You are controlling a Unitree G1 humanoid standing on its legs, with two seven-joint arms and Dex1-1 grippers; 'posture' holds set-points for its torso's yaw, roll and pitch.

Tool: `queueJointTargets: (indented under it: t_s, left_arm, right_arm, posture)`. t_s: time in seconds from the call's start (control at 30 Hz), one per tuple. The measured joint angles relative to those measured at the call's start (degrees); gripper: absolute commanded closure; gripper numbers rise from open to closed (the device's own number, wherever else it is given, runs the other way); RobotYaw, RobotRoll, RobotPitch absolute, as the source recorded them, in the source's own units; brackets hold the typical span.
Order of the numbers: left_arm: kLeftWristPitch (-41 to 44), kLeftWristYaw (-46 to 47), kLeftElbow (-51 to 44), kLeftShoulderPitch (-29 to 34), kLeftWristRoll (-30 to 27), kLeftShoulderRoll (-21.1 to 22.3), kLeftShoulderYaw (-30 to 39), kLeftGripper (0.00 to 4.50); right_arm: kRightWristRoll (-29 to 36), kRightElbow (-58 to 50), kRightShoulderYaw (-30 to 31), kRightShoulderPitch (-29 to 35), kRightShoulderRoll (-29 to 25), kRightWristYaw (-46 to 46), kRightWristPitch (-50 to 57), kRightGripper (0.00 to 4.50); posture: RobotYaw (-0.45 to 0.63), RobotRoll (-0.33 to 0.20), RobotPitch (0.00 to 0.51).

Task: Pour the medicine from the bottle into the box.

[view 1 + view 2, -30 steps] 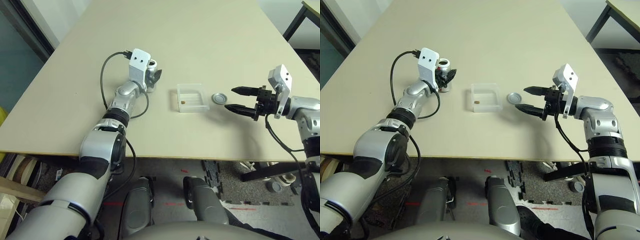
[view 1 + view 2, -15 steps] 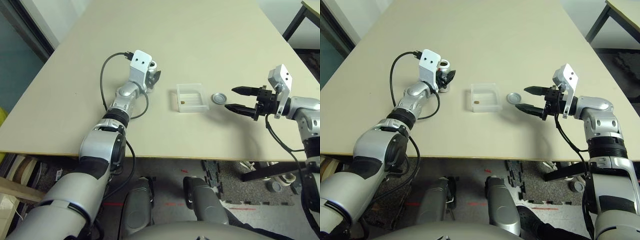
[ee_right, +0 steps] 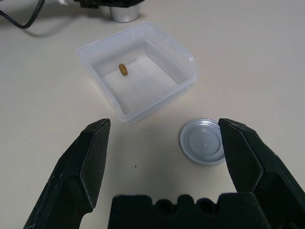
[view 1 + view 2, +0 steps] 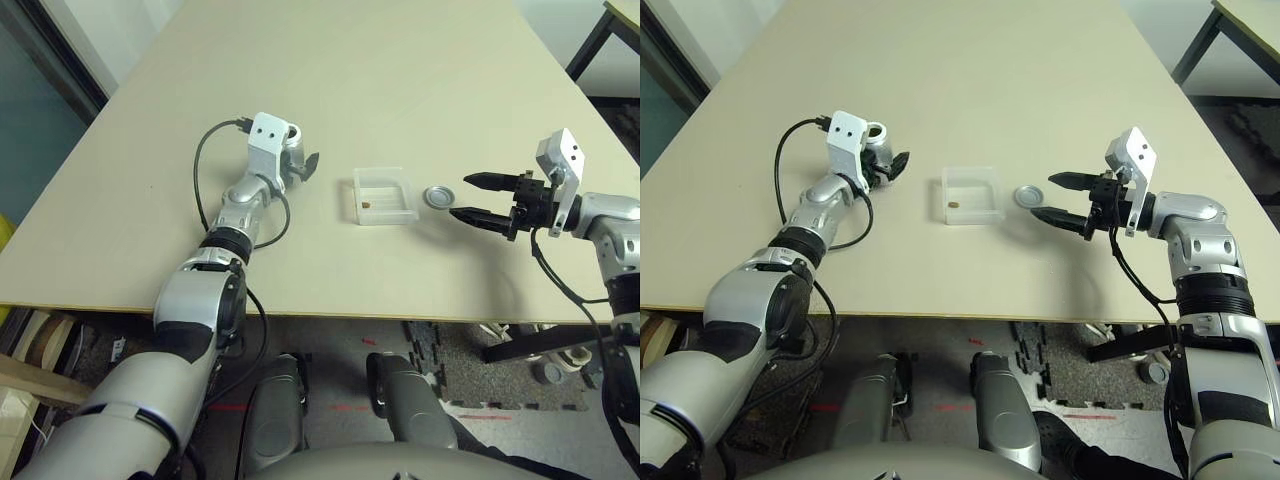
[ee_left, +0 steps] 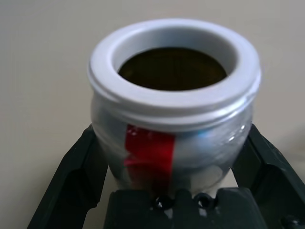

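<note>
- As we count across the surface [image 4: 420,90], we find one bottle [image 5: 174,102], one box [image 3: 138,69], one medicine [image 3: 123,69] pill and one round grey cap [image 3: 204,141].
- We see two end effectors. The left end effector [image 4: 300,163] has its black fingers [image 5: 71,181] spread wide, the upright bottle standing between them with its dark mouth up; a sliver of gap shows on each side, so we read nothing gripped.
- The right end effector [image 4: 478,198] is wide open and empty, hanging just short of the cap, which lies ahead of its fingertips; the box sits just beyond the cap, between the two end effectors.
- The pill lies inside the box, on its floor.
- The surface is plain beige; beyond its edges we see dark flooring and another table's black legs [image 4: 592,40].
</note>
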Motion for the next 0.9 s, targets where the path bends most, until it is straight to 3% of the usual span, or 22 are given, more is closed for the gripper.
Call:
queueJointTargets:
  t_s: [0.5,0.9]
  left_arm:
    - [4.14,-9.19,-13.52,9.55,-5.08,2.78,1.36,0.02]
    - [22.49,-18.33,-40.43,22.89,-12.24,10.38,1.52,0.02]
  right_arm:
    - [-0.05,1.99,0.01,-0.56,0.16,-0.06,-1.14,0.0]
    - [-0.2,2.97,0.03,-1.84,0.22,0.01,-2.0,0.0]
  posture:
    - [-0.12,0.0,0.154]
    - [-0.12,0.0,0.16]
